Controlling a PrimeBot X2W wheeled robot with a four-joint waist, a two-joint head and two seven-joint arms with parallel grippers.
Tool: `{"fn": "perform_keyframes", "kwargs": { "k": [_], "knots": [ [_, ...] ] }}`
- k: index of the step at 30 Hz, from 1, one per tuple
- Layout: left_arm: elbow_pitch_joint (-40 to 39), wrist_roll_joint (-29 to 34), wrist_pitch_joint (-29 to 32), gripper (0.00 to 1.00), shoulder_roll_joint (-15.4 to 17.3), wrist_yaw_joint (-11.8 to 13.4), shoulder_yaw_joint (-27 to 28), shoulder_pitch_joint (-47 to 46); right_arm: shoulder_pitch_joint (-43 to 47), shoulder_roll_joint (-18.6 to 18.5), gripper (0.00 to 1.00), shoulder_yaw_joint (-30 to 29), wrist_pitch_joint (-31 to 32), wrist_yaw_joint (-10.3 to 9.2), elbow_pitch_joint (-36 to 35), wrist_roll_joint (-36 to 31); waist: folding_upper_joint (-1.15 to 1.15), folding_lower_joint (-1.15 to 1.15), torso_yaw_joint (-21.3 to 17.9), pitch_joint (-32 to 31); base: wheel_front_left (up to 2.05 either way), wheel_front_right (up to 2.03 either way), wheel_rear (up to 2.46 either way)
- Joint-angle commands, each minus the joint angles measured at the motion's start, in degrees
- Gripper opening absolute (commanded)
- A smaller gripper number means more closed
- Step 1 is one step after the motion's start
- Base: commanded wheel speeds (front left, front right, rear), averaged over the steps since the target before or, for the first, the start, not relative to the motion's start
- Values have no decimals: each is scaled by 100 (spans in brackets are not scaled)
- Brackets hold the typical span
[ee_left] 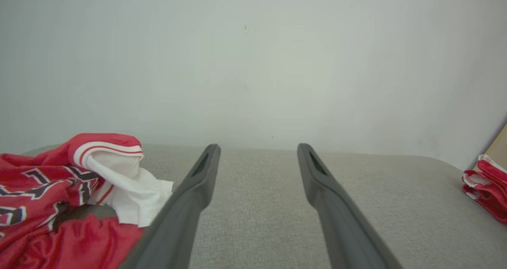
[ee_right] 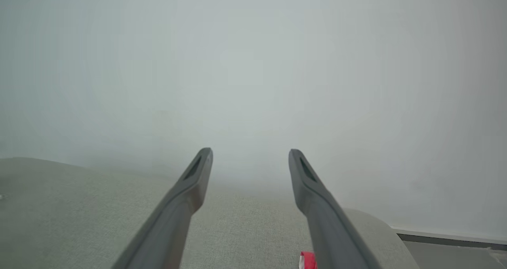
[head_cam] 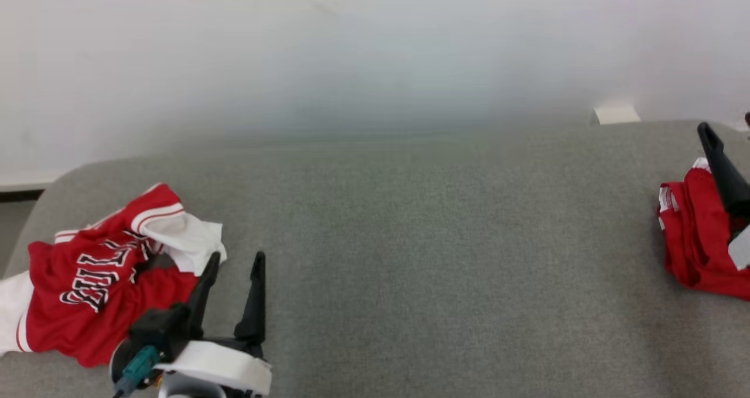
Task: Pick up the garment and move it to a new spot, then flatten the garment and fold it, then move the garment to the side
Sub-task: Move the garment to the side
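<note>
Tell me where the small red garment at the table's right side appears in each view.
Head view: small red garment at the right edge, mid height.
Left wrist view: small red garment at the right edge, lower half.
Right wrist view: a red-and-white scrap at the bottom edge, probably its corner.
Shared landmark: the grey table under it.

Grey table (head_cam: pixel 410 240) — crumpled jersey (head_cam: pixel 88 281), red garment (head_cam: pixel 694 245)
</note>
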Motion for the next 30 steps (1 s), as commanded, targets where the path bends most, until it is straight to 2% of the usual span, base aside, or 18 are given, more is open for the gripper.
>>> {"fn": "perform_keyframes", "kwargs": {
  "k": [1, 5, 7, 14, 17, 20, 27, 30],
  "knots": [
    [34, -31, -1, 100, 3, 16, 73, 117, 329, 14, 100, -161, -79, -15, -213, -32, 0, 1, 28, -162, 0, 0, 0],
    [63, -3, -1, 100, 3, 13, 210, 240, 971, 185, 100, -573, -240, -15, -635, -314, 0, 1, 40, -232, 0, 0, 0],
    [45, 2, -1, 100, -7, 18, 285, 316, 1441, 391, 100, -927, -360, -15, -854, -581, 0, 1, 56, -257, 0, 0, 0],
    [-54, -32, -1, 100, -29, 62, 442, 578, 3006, 1683, 100, -1975, -849, -15, -1579, -1438, 0, 1, 118, -305, 0, 0, 0],
    [-81, -40, -1, 100, -35, 39, 447, 682, 3341, 2124, 100, -2130, -981, -15, -1712, -1709, 0, 1, 107, -295, 0, 0, 0],
    [-100, -46, -1, 100, -37, 18, 439, 731, 3505, 2413, 100, -2103, -1058, -15, -1689, -1946, 0, 1, 93, -281, 0, 0, 0],
    [-163, -37, -1, 100, -38, 27, 297, 831, 3507, 2830, 100, -2251, -1099, -14, -1482, -2130, 0, 1, 126, -263, 0, 0, 0],
    [-176, -68, -1, 100, -37, 65, 199, 849, 3471, 2875, 100, -2247, -1098, -15, -1428, -2195, 0, 1, 153, -240, 0, 0, 0]
  ]
}}
